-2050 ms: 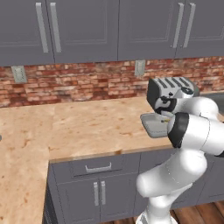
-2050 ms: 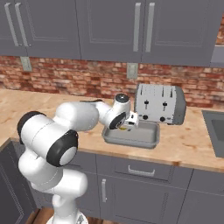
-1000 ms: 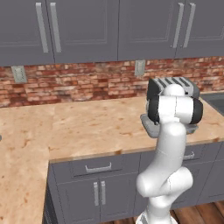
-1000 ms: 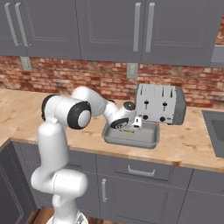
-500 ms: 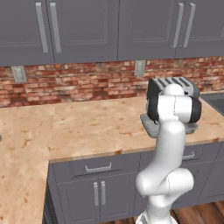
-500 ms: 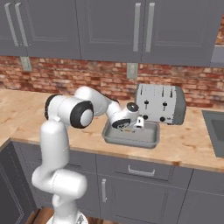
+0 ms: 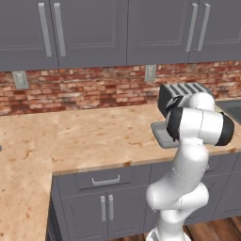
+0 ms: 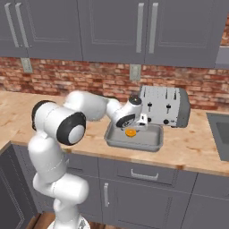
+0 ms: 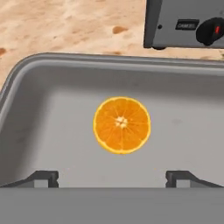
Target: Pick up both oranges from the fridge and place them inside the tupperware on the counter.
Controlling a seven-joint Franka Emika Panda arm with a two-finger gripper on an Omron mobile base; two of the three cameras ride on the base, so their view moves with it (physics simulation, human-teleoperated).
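One orange (image 9: pixel 121 125) lies cut face up on the floor of the grey tupperware (image 9: pixel 26 83), near its middle. My gripper (image 9: pixel 112 178) hovers just above it, open, with its fingertips (image 9: pixel 43 177) wide apart and nothing between them. In the right base view the gripper (image 8: pixel 135 124) hangs over the tupperware (image 8: pixel 151 146), and the orange (image 8: pixel 130 132) shows right below it. The tupperware (image 7: pixel 159 135) sits on the tan counter (image 7: pixel 94 136), partly hidden by my arm in the left base view. The fridge is out of view.
A silver toaster (image 8: pixel 163 106) stands directly behind the tupperware, its front and dark knob (image 9: pixel 209 30) close to the far rim. A sink (image 8: pixel 220 129) lies at the right. Grey wall cabinets (image 8: pixel 112 27) hang above the brick backsplash.
The arm's elbow and shoulder have swung round while the hand stayed low over the tupperware. The orange now lies free on the tupperware floor.
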